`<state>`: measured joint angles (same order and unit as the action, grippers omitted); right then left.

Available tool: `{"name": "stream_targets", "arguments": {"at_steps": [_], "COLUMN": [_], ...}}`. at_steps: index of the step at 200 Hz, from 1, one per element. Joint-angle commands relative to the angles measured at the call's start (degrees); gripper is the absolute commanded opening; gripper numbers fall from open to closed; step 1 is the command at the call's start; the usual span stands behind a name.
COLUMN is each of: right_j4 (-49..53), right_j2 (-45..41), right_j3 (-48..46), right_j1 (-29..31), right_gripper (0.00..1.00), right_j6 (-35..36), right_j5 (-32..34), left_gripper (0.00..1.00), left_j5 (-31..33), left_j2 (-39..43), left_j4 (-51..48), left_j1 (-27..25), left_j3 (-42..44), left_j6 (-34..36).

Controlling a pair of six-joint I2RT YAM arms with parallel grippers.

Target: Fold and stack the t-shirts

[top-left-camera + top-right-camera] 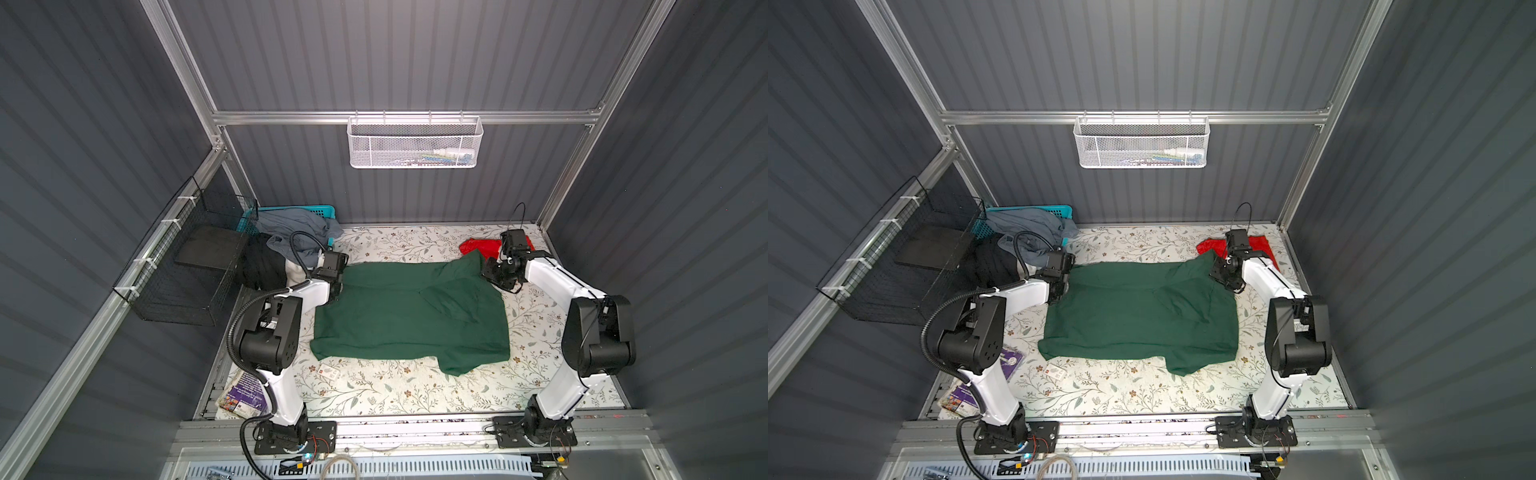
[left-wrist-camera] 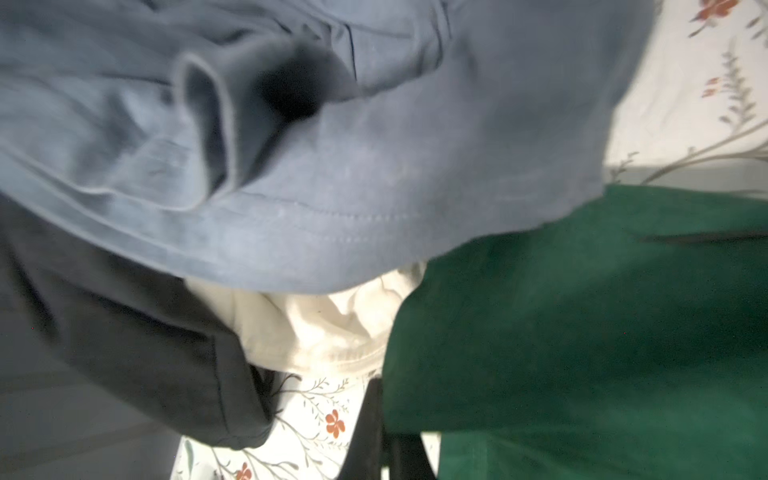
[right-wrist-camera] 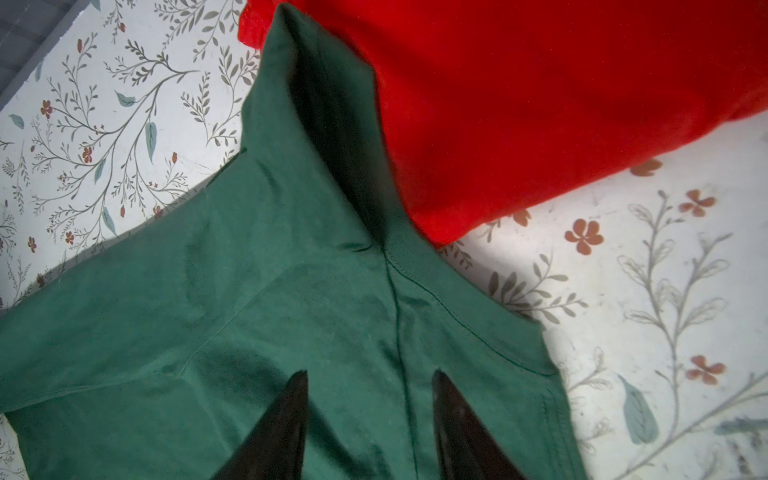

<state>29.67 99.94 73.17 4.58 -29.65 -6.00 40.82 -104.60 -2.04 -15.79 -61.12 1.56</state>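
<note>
The dark green t-shirt lies spread across the middle of the flowered tabletop, with one sleeve flopped over its body. At its far left corner the left claw is pinched tight on the shirt's edge, beside a heap of grey-blue, black and cream clothes. At its far right corner the right claw sits half-spread over the collar, gripping nothing. The red t-shirt lies bunched just beyond that corner, touching the green cloth.

One green t-shirt, one red t-shirt, two tools
</note>
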Motion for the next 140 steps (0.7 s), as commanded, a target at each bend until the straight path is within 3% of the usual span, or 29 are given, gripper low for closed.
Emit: {"name": "stream_targets", "arguments": {"at_steps": [1,59,95,99,106,130,140], "right_j4": [1.44,-0.16,0.13,0.21,0.24,0.43,0.64], "right_j2": [0.76,2.67,2.9,2.88,2.87,2.88,2.87], "right_j3": [1.81,1.56,2.05,2.14,2.09,2.33,2.26], "right_j1": [-0.49,-1.03,-1.06,-1.12,-1.1,-1.07,-1.08], "right_gripper": [0.5,0.49,0.49,0.49,0.49,0.49,0.49], "right_j6": [0.47,-0.72,-0.5,-0.48,-0.41,-0.35,-0.41], "right_j5": [0.19,-4.4,-3.99,-3.82,-3.63,-3.43,-3.33], "left_gripper": [0.0,0.0,0.0,0.09,0.34,0.33,0.49], "left_j5": [2.93,2.87,1.72,1.64,1.72,5.02,7.17], "left_j2": [2.26,0.01,3.36,3.73,4.16,6.26,8.16], "left_j4": [3.18,-0.87,-2.3,-2.97,-4.46,-10.78,-13.64], "left_j1": [-0.91,-1.43,-1.44,-1.43,-1.43,-1.44,-1.46], "left_j3": [1.81,1.52,5.82,6.03,6.1,5.47,5.49], "left_j6": [1.46,-0.99,-7.77,-8.78,-10.68,-17.1,-21.12]}}
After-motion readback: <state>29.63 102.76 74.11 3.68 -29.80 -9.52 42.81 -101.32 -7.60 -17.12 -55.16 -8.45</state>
